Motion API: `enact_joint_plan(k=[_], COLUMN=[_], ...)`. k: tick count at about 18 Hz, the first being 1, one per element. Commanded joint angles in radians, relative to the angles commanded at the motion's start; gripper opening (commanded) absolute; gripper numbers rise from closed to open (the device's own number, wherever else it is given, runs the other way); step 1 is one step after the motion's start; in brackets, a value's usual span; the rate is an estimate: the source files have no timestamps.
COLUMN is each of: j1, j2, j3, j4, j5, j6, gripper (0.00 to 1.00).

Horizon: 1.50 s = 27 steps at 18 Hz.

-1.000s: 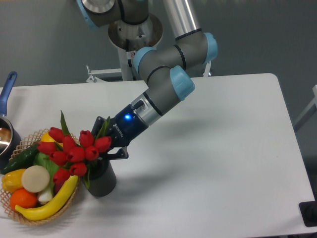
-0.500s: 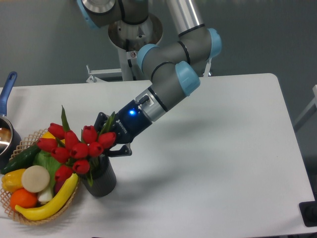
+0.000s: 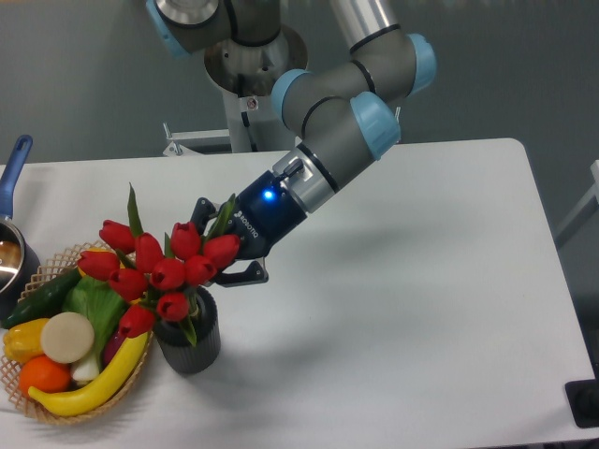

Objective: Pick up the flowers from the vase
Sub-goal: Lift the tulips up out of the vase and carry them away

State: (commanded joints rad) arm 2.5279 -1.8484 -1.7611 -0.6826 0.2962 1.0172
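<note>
A bunch of red tulips [image 3: 159,271] with green stems and leaves stands tilted in the dark grey ribbed vase [image 3: 192,344] at the front left of the white table. My gripper [image 3: 222,245] reaches in from the right and is shut on the flowers' stems just behind the buds. The flowers are raised, with the lowest buds at the vase rim. The stems and the fingertips are mostly hidden behind the buds.
A wicker basket [image 3: 28,398] with a banana, cucumber, orange and other produce sits just left of the vase, below the flowers. A blue-handled pot [image 3: 11,234] is at the far left edge. The arm's base [image 3: 248,65] stands behind the table.
The gripper has moved up and to the right with the flowers, lifting the bunch higher out of the vase. The vase and basket have stayed in place.
</note>
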Motion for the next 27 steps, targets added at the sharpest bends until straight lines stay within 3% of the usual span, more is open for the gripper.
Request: enact_joint_plan(k=[18, 27], j1=[0.000, 0.040], j2=[0.040, 0.040], j3=[0.008, 0.077], j4=[0.000, -0.002], j5=[-0.095, -0.161], j6=[-0.077, -0.077], gripper=[0.00, 0.00])
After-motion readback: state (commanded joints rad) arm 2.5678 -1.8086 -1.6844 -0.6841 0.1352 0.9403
